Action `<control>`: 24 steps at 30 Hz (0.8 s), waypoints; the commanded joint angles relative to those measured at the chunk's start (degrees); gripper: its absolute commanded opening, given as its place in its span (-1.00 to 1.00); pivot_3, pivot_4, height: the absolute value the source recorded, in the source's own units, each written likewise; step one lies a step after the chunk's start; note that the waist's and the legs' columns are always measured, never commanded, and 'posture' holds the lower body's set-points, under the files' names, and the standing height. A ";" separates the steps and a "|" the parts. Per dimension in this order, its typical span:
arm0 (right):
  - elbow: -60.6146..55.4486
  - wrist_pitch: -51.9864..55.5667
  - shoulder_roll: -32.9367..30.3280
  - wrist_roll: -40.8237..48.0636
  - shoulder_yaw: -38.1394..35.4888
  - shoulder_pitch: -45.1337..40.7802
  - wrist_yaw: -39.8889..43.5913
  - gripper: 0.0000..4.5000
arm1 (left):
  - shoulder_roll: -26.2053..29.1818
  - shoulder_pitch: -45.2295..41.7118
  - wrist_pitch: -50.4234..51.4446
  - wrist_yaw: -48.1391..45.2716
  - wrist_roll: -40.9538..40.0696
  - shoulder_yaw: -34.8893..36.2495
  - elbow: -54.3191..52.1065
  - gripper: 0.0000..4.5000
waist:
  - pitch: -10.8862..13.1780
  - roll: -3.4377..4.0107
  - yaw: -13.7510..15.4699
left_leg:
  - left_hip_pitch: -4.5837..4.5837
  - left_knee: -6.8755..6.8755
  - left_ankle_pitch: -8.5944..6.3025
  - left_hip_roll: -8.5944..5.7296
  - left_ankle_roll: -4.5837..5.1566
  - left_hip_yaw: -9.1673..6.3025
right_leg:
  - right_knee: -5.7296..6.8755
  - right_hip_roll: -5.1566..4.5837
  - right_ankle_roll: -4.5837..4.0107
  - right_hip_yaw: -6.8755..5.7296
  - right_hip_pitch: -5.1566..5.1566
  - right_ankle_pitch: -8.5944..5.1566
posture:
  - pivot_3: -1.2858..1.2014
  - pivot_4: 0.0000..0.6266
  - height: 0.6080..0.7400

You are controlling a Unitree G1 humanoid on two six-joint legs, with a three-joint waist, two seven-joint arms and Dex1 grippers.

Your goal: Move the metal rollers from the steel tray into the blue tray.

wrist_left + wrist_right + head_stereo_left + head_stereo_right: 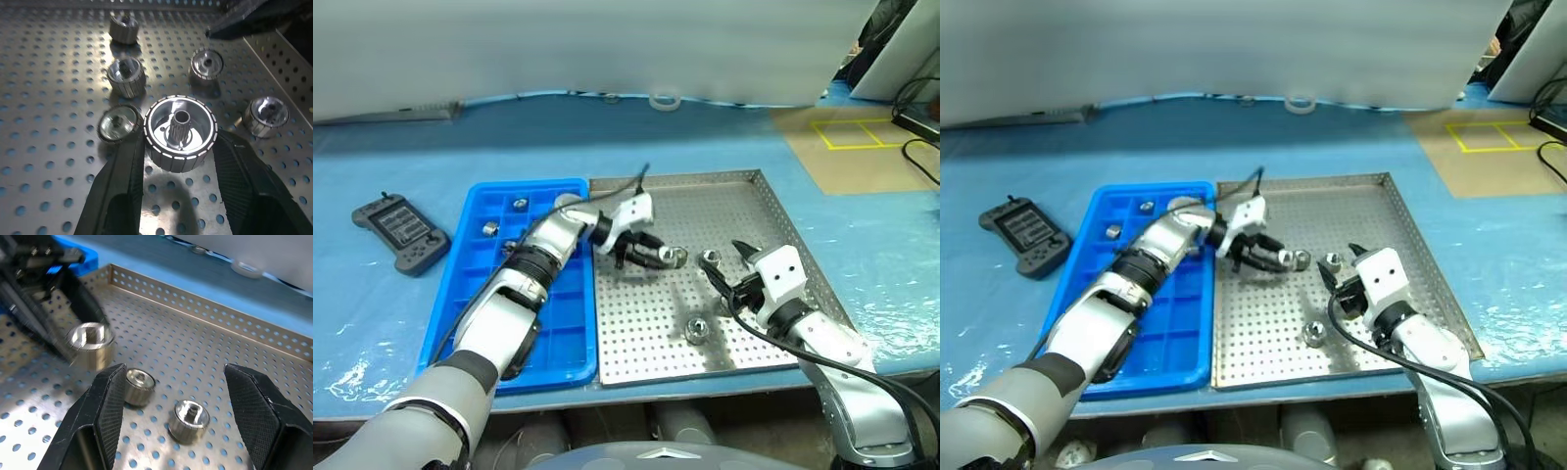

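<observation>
left wrist view: left gripper (181, 147) clamps 1 metal roller (180, 131).

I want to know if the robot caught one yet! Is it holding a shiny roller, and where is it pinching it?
Yes. The left pincer holds one metal roller, its fingers squeezing the ribbed sides. The right pincer is open, holding nothing.
</observation>
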 commanded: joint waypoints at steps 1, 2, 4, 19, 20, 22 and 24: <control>0.93 0.79 -2.34 5.63 -1.88 -6.03 5.23 0.47 | 4.90 1.74 4.72 -2.82 -4.24 2.79 -11.13 -0.24 | 0.02 0.04 0.18 | -0.01 -0.01 0.02 0.01 0.03 0.00 | 0.02 0.00 0.00 -0.01 -0.02 0.00 | -0.18 -0.52 1.00; 2.41 0.74 -3.17 6.29 -1.84 -8.19 6.56 0.47 | 6.60 2.40 6.29 -2.64 -5.25 3.74 -14.08 -0.24 | 0.05 0.07 0.43 | 0.01 -0.02 0.03 0.02 0.04 0.00 | 0.04 0.00 -0.01 -0.01 -0.03 0.00 | -0.17 -0.52 1.00; 6.03 0.37 -4.07 7.61 -1.73 -12.38 8.76 0.47 | 9.62 3.51 9.18 -1.30 -6.68 5.49 -18.62 -0.24 | 0.06 0.10 1.64 | 0.00 -0.02 0.05 0.03 0.02 0.00 | 0.08 0.00 -0.02 -0.08 -0.06 0.01 | -0.10 -0.52 1.00; 36.11 -13.21 2.64 4.73 14.53 -36.78 27.34 0.47 | 27.09 33.08 33.59 19.61 -18.57 28.63 -60.66 -0.24 | 0.15 0.00 13.71 | -0.30 -0.03 0.22 -0.10 -0.27 -0.18 | 0.58 -0.27 -0.41 -0.82 -0.42 -0.16 | 0.32 -0.52 1.00; 38.42 -14.52 3.20 4.36 15.12 -37.91 28.46 0.47 | 27.28 36.97 34.86 20.93 -19.22 30.33 -63.49 -0.24 | 0.15 -0.02 14.20 | -0.31 -0.03 0.22 -0.14 -0.28 -0.16 | 0.60 -0.34 -0.52 -0.94 -0.37 -0.22 | 0.34 -0.52 1.00; 42.35 -16.93 4.25 3.76 16.04 -39.63 30.40 0.47 | 27.40 43.59 36.39 23.24 -20.16 33.09 -66.74 -0.24 | 0.18 0.02 15.29 | -0.24 -0.04 0.18 -0.27 -0.25 -0.29 | 0.58 -0.45 -0.60 -1.05 -0.18 -0.28 | 0.36 -0.52 1.00; 45.12 -18.77 5.30 3.21 16.46 -40.76 31.47 0.47 | 26.26 47.35 36.04 26.48 -20.15 34.39 -67.17 -0.24 | 0.28 0.00 16.27 | -0.24 -0.04 0.13 -0.33 -0.31 -0.56 | 0.53 -0.50 -0.62 -1.06 -0.16 -0.29 | 0.36 -0.52 1.00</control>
